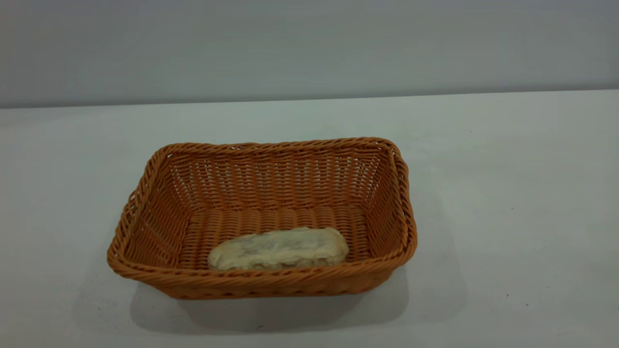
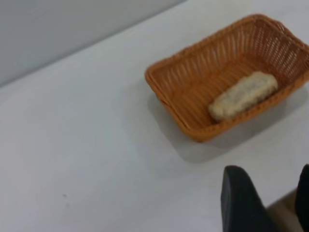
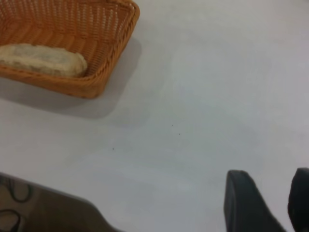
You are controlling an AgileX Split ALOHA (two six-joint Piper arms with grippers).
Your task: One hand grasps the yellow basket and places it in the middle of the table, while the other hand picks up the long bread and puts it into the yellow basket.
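Note:
The yellow basket (image 1: 159, 159) stands upright near the middle of the white table (image 1: 508, 193). The long bread (image 1: 280, 249) lies inside it, pale floury side up, along the near wall. Neither gripper shows in the exterior view. In the left wrist view my left gripper (image 2: 270, 175) is open, holds nothing, and is well away from the basket (image 2: 169, 82) and the bread (image 2: 244, 95). In the right wrist view my right gripper (image 3: 269, 176) is open too, with nothing in it, far from the basket (image 3: 116, 43) and the bread (image 3: 43, 59).
A plain grey wall (image 1: 309, 48) rises behind the table. In the right wrist view the table's edge runs close by, with dark floor and cables (image 3: 14, 198) beyond it. Bare white tabletop surrounds the basket on all sides.

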